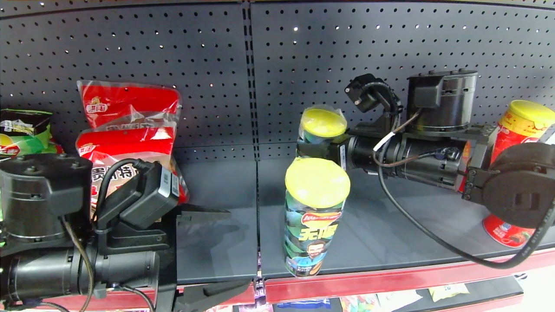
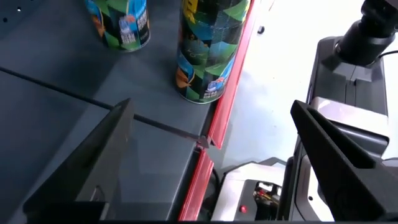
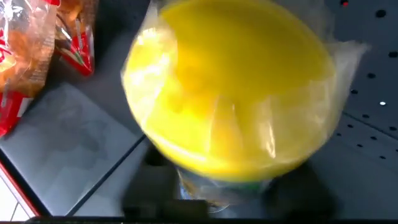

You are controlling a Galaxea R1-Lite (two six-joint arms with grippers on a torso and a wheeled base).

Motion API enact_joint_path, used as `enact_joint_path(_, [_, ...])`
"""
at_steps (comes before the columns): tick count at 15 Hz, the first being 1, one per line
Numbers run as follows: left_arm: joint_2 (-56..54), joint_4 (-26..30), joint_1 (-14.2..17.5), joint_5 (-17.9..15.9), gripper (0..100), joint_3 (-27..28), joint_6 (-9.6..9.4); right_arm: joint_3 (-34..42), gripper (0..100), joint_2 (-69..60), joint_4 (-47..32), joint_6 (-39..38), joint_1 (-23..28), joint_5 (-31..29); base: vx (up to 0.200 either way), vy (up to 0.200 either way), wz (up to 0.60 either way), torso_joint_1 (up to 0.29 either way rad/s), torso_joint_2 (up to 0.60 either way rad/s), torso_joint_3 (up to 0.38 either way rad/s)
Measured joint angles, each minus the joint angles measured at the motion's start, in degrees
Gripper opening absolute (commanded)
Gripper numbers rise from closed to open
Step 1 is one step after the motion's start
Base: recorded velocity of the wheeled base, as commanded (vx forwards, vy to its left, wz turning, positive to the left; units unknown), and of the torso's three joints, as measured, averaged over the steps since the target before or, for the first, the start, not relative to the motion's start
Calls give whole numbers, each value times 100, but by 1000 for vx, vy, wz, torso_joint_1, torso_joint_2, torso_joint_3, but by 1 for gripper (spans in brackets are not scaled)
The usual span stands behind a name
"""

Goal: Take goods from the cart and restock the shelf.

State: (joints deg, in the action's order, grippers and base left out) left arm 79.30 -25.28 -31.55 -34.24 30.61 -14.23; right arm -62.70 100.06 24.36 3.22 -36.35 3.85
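Two green chip cans with yellow lids stand on the grey shelf point(image 1: 217, 242). The front can point(image 1: 315, 216) point(image 2: 210, 50) is free near the shelf's red edge. Behind it, the back can point(image 1: 321, 128) point(image 3: 236, 87) point(image 2: 121, 25) still has clear wrap over its lid. My right gripper point(image 1: 318, 151) point(image 3: 230, 196) comes in from the right and is opening around that back can below the lid. Low at the left, my left gripper point(image 1: 234, 249) point(image 2: 211, 109) is open and holds nothing, level with the shelf's front edge and left of the front can.
Red snack bags point(image 1: 130, 130) point(image 3: 37, 56) lean on the pegboard at the left, with a green bag point(image 1: 21, 134) beside them. A red can with a yellow lid point(image 1: 520, 130) stands at the right behind my right arm. The shelf between the bags and cans is bare.
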Motion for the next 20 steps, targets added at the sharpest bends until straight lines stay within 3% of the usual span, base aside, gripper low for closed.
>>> enact_joint_path(10, [-41,0,0,28,100,-2,-9,898,100,-591,-2,-111,184,-161,0,0,0,0,0,0])
enact_joint_path(17, [212,0,-1,516,100,45,-28,1849,100,-1475,-2,-115,232,-165,0,0,0,0,0,0])
enact_joint_path(20, [440,-13,-30,556,100,108,-44,2503,100,-1997,-13,-108,312,-167,0,0,0,0,0,0])
